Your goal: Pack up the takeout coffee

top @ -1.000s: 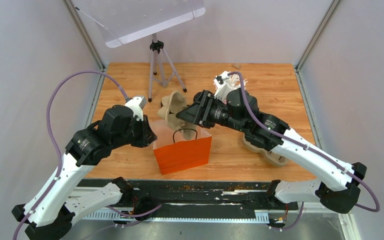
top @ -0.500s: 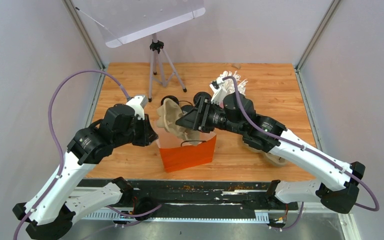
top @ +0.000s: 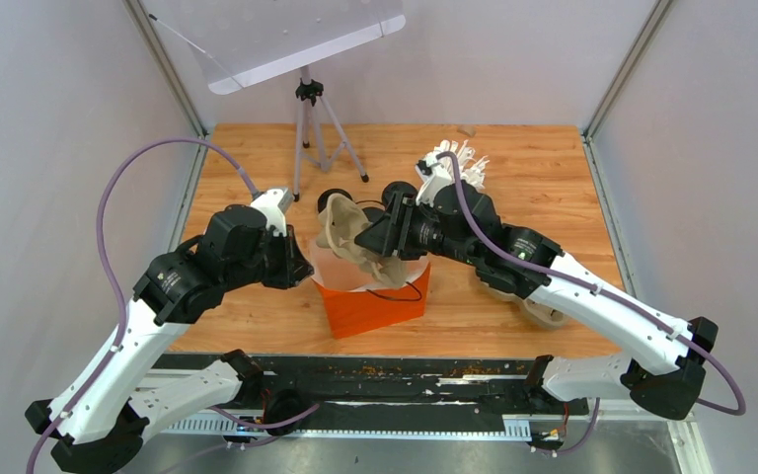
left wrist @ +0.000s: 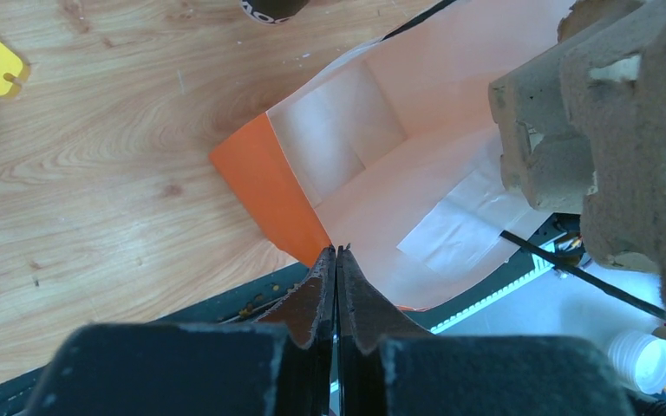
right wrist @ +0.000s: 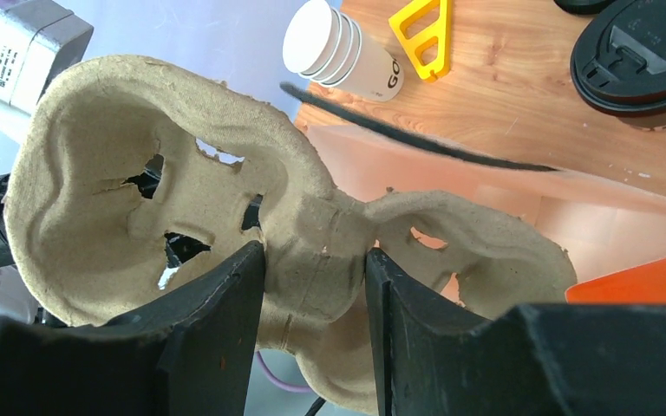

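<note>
Orange bag (top: 380,308) standing on the counter (top: 553,168), mouth open, pale lining showing. Left end effector (left wrist: 336,251) closed tight on the bag's near-left rim, fingertips pressed together over the paper edge. Right end effector (right wrist: 314,260) clamped on the centre rib of a brown pulp tray (right wrist: 121,173), one finger on each side. Tray tilted on edge over the bag's open mouth.

Three takeout cups (top: 334,197) with black lids upright on the counter just behind the bag, apart from both end effectors. One lid (right wrist: 637,56) large in the right wrist view, past the bag's far rim. Stack of lidless white cups (right wrist: 342,48) on its side beside a yellow plastic piece (right wrist: 425,35), beyond the bag in that same view. White straws (top: 457,160) behind and right of the bag. Second pulp tray (top: 543,308) flat on the counter right of the bag, partly under the right arm.
</note>
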Motion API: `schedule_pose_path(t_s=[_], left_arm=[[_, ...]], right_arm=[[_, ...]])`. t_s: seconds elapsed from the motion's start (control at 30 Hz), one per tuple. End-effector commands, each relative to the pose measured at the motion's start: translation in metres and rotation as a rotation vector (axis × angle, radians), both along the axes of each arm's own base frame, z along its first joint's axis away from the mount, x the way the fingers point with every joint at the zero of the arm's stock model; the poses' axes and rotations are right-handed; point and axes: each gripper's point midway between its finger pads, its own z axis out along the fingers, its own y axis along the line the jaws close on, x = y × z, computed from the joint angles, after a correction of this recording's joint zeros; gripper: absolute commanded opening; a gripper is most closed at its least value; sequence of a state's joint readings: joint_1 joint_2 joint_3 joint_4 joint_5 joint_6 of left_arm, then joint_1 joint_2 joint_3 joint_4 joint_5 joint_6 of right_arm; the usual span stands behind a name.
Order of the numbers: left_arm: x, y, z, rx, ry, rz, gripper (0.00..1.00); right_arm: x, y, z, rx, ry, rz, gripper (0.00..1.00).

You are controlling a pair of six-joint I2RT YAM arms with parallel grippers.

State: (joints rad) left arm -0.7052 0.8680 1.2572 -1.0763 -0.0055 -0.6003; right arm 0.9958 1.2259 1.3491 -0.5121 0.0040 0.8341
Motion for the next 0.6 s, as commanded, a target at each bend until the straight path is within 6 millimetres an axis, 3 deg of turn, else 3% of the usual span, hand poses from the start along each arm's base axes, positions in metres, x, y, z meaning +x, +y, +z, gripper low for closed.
schedule_pose_path(t_s=[0.0, 0.2, 0.4, 0.57], left_arm=[[0.005, -0.007, 0.016, -0.053, -0.046, -0.008, 0.06], [0.006, -0.009, 0.016, -0.06, -0.043, -0.01, 0.07], [0.006, -0.008, 0.015, -0.054, -0.039, -0.005, 0.09], [0.006, -0.008, 0.014, -0.058, -0.036, -0.003, 0.09]], right_arm=[[0.014, 0.001, 0.016, 0.018, -0.114, -0.014, 0.45], [0.018, 0.01, 0.033, 0.069, -0.208, 0.016, 0.46], [0.011, 0.014, 0.017, 0.018, -0.266, 0.099, 0.46], [0.016, 0.003, 0.0, -0.073, -0.321, 0.095, 0.46]])
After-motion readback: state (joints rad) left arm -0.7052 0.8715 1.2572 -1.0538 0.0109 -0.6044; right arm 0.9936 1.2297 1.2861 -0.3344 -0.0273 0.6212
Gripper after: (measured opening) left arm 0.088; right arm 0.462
